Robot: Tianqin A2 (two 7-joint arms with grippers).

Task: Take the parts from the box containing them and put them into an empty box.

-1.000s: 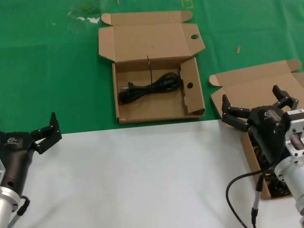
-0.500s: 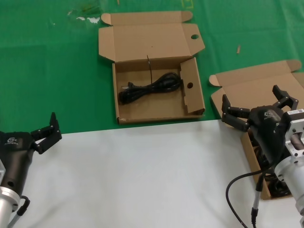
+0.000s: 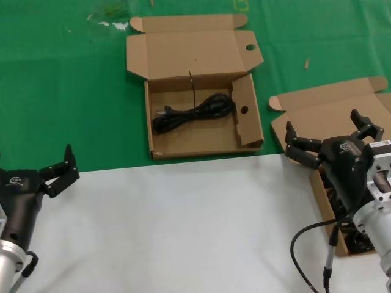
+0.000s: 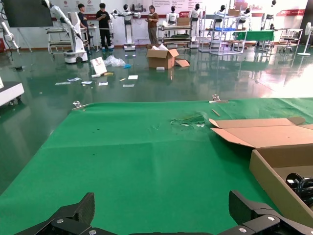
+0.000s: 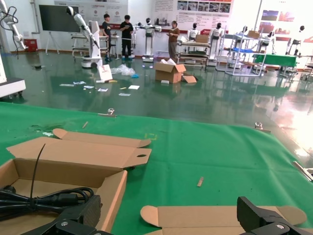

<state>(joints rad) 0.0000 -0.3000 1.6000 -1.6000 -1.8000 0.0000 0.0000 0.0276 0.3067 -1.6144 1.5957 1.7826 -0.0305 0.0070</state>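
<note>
The box with round holes lies open at the middle of the green cloth, and one coiled black cord lies in it. The plain-lidded box stands at the right, mostly hidden behind my right arm; more black cords show in it under the arm. My right gripper hovers open over that box's lid, holding nothing. My left gripper is open and idle at the near left. The right wrist view shows the holed box, its cord and the plain lid beyond the right gripper.
A white sheet covers the near part of the table, green cloth the far part. A small scrap lies on the cloth at the far right. The left wrist view shows the left gripper over bare green cloth.
</note>
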